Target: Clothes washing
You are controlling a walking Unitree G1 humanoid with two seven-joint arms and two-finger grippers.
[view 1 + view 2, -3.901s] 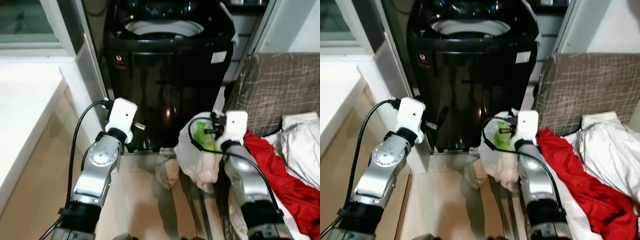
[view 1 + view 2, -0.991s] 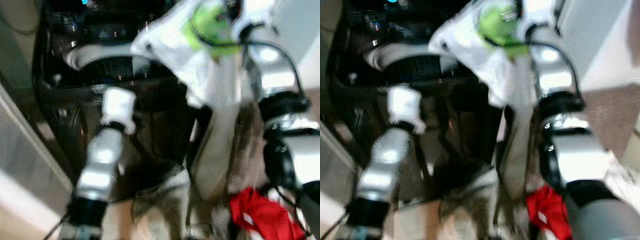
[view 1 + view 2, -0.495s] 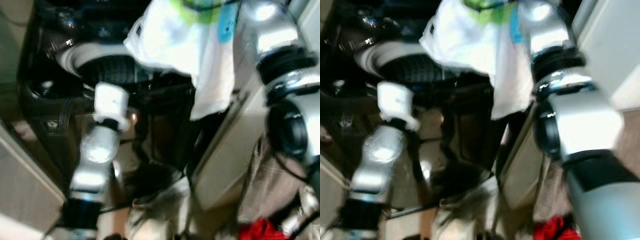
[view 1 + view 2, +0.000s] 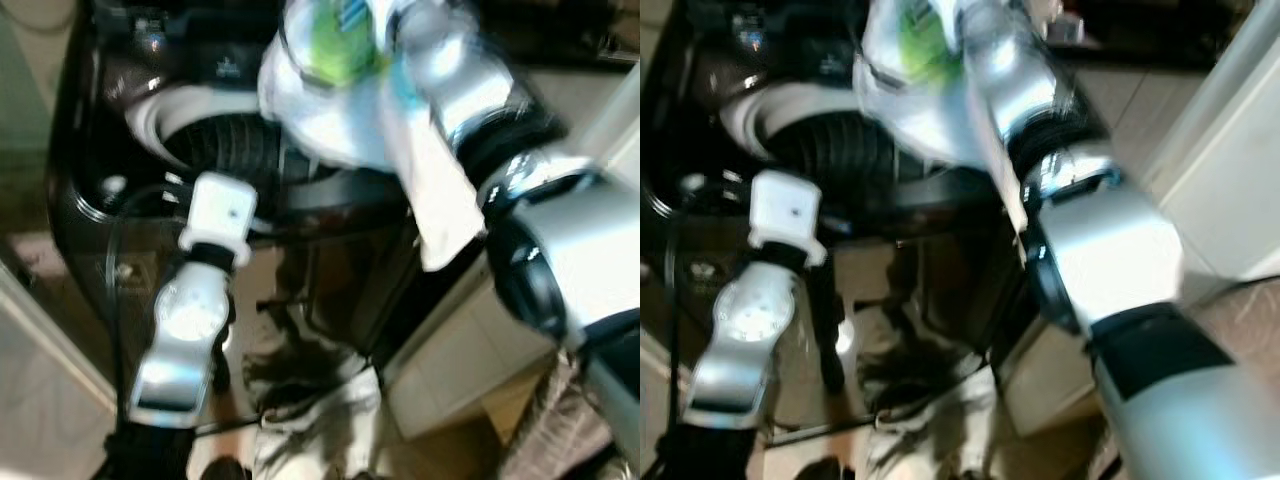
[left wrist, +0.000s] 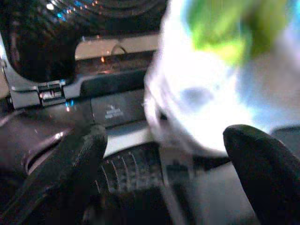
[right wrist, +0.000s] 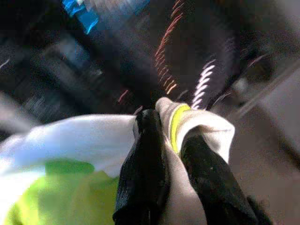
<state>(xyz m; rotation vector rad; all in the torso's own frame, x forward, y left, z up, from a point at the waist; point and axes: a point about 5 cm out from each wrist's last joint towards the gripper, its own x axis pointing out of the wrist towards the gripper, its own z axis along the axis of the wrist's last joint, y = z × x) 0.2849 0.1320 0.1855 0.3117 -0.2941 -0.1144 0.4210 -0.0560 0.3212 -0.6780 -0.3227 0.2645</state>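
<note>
1. Left eye view. A black top-loading washing machine point(image 4: 330, 250) stood ahead with its lid up; the white-rimmed drum opening point(image 4: 200, 130) lay exposed, its ribbed dark wall visible inside. Pale flooring showed at the lower left, and a white panel point(image 4: 470, 350) stood just beside the machine on the right. A crumpled pale cloth point(image 4: 315, 410) lay on the floor at the machine's foot. The frame was blurred.

2. Right eye view. The right arm point(image 4: 1090, 230) reached up and across over the machine's top, leaving open room above the drum's left half. The white garment point(image 4: 930, 80), bearing a green patch, hung from the arm's far end over the right rim of the drum, long axis running downward with a tail trailing over the front edge. The left arm point(image 4: 750, 310) was raised before the machine's front face, its gripper at the drum's front rim.

3. Left wrist view. The left gripper point(image 5: 164, 164) had its two black fingers point(image 5: 70, 164) spread wide, nothing between them, pointing at the machine's control panel point(image 5: 112, 110) with the garment near.

4. Right wrist view. The right gripper point(image 6: 171, 154) was clamped narrowly on a fold of the white garment, above the blurred dark drum.
</note>
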